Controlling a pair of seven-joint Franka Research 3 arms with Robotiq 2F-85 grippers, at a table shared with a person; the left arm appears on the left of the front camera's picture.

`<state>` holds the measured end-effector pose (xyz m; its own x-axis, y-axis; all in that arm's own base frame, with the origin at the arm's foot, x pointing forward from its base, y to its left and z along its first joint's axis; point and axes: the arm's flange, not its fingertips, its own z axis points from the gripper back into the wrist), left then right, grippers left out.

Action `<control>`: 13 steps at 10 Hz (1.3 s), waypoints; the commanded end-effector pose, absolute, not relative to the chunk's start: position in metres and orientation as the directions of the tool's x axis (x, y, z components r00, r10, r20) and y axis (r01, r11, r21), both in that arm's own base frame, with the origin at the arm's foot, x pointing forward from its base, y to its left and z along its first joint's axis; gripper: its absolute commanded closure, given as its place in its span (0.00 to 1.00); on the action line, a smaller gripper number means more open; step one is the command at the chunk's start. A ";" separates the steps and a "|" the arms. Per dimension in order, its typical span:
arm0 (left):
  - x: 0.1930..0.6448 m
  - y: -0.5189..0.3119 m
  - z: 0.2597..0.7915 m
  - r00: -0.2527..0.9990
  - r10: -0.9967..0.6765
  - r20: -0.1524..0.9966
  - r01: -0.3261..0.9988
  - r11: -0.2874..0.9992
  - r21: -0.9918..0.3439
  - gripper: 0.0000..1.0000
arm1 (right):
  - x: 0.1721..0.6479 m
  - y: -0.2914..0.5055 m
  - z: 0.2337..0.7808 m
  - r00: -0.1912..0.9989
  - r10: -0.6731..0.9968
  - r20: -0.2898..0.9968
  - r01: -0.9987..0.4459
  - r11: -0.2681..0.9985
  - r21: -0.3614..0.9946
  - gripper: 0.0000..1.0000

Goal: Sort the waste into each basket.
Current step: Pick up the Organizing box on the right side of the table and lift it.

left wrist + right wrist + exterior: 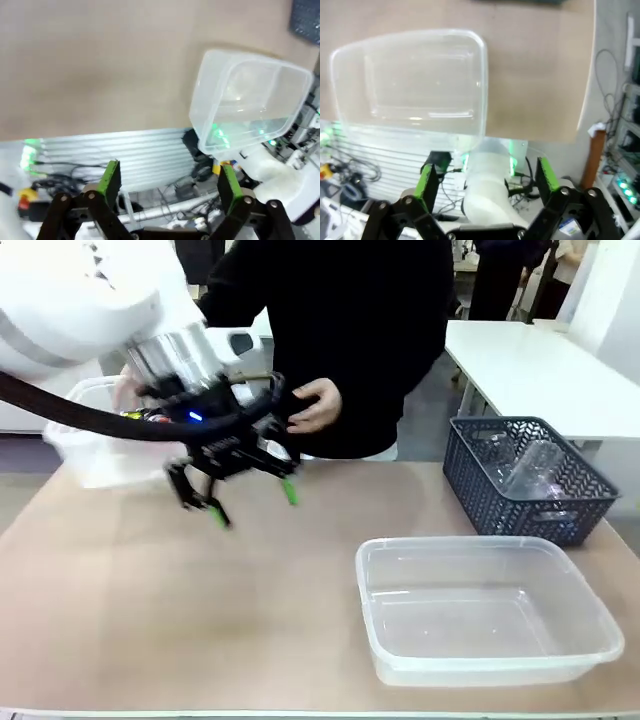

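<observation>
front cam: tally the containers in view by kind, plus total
Clear plastic tubs: 2 (wide tub near right, smaller tub far left)
Dark lattice basket: 1
Total: 3

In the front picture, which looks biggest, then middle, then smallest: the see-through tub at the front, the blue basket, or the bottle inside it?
Biggest: clear tub, though it is nearest the camera.
Middle: blue basket.
Smallest: bottle.

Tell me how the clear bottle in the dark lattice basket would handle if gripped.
The clear bottle looks empty, so probably light. Its see-through wall would likely dent under a squeeze. Round-bodied, it may roll outside the lattice basket.
</observation>
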<state>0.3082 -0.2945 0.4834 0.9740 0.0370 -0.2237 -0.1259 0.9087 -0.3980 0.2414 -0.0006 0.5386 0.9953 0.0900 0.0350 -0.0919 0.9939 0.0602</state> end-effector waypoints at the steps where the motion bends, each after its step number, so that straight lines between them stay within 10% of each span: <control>1: 0.293 -0.384 0.450 0.902 0.210 -0.376 -0.374 0.814 -0.444 0.00 | 0.226 0.010 0.489 0.997 0.049 0.062 -0.053 0.997 0.060 0.00; 4: 0.265 -0.457 0.419 0.952 0.102 -0.288 -0.201 0.918 -0.341 0.00 | 0.212 0.009 0.421 0.998 -0.029 0.061 0.023 0.995 0.098 0.00; 5: 0.275 -0.447 0.406 0.953 0.137 -0.269 -0.183 0.970 -0.157 0.00 | 0.240 0.003 0.505 0.998 0.061 0.025 -0.062 0.996 0.058 0.00; 6: 0.245 -0.447 0.423 0.930 0.100 -0.355 -0.245 0.887 -0.392 0.00 | 0.240 0.003 0.505 0.998 0.061 0.025 -0.062 0.996 0.058 0.00; 8: 0.245 -0.447 0.423 0.930 0.100 -0.355 -0.245 0.887 -0.392 0.00 | 0.240 0.003 0.505 0.998 0.061 0.025 -0.062 0.996 0.058 0.00; 13: 0.253 -0.452 0.384 0.986 -0.013 -0.165 0.000 0.997 -0.079 0.00 | 0.240 0.003 0.505 0.998 0.061 0.025 -0.062 0.996 0.058 0.00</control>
